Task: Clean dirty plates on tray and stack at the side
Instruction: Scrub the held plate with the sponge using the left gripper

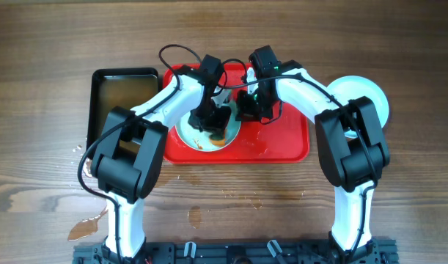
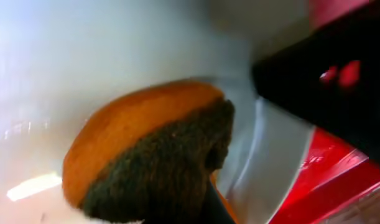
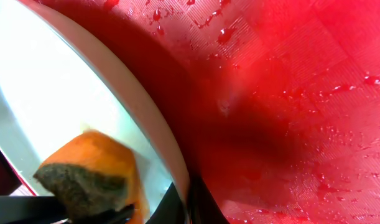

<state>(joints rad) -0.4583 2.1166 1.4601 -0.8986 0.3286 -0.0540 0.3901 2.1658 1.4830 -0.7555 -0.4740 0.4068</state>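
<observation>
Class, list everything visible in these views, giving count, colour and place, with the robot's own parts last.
tray: one, red, table middle.
plate on the tray: one, pale with blue rim, orange-brown streaks.
plate at the side: one, same colours, on the table, right.
black tray: one, left of the red, holds brownish water.
sponge: one, orange and dark green, on the streaked plate.
spills: few, brown, table front-left.
left gripper: black, shut on the sponge.
right gripper: black, shut on the streaked plate's rim.
</observation>
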